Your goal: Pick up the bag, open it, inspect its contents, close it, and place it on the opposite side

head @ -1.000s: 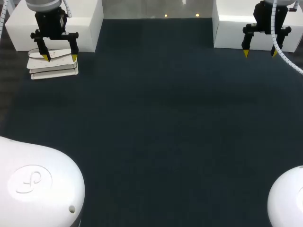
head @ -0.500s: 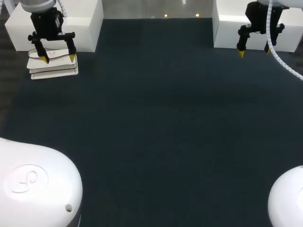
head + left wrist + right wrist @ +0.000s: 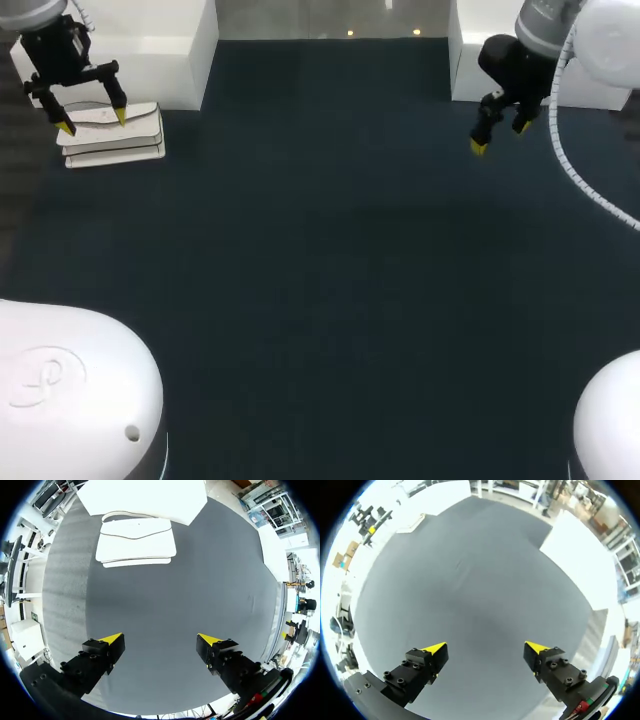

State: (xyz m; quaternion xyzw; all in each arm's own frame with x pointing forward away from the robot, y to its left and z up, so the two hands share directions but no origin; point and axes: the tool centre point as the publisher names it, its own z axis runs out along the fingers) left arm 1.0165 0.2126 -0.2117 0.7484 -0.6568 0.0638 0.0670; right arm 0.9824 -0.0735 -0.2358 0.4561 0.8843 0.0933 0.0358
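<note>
1. Head view: the white bag [image 3: 112, 138] lies flat at the far left of the table [image 3: 320, 280], flap shut, contents hidden, just beside a white block [image 3: 150, 50]. The left gripper [image 3: 92, 123] is short of the bag, released and empty. The right gripper [image 3: 500, 138] is far right, released and empty.
2. Left wrist view: the bag [image 3: 136, 542] is ahead of the spread gripper [image 3: 161, 640], with bare mat between.
3. Right wrist view: the gripper [image 3: 485, 647] is spread, only mat ahead; a block [image 3: 575, 550] stands at the table's edge.

The table [image 3: 330, 260] carries a dark, felt-like mat over most of its top. A white bag [image 3: 135, 542] lies flat on it ahead of the left gripper [image 3: 160, 638], just beside a white block [image 3: 145, 497]. Another white block [image 3: 575, 555] stands ahead of the right gripper [image 3: 486, 647].
</note>
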